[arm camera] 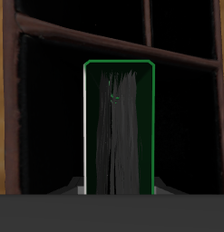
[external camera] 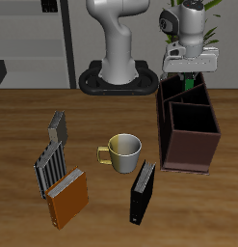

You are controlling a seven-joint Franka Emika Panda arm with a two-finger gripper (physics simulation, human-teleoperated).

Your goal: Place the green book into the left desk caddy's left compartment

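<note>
My end effector (external camera: pixel 191 75) hangs over the back end of the left desk caddy (external camera: pixel 188 125), clenched on the green book (arm camera: pixel 118 127), which I grip by one end so that it points straight down. From my wrist I look along the book's page edges, framed by its bright green cover, into the dark interior of the caddy below. The book is lined up over a compartment bounded by brown partition walls, but I cannot tell whether its lower end has passed the rim or touches anything inside. In the exterior view only a sliver of green shows beneath my fingers.

Elsewhere on the tabletop (external camera: pixel 24 116), well apart from the caddy, a cream mug (external camera: pixel 123 150) stands near the middle. The black book (external camera: pixel 143 192) stands just beside it toward the front edge. The orange book (external camera: pixel 67 198) stands beside the grey slatted rack (external camera: pixel 52 154).
</note>
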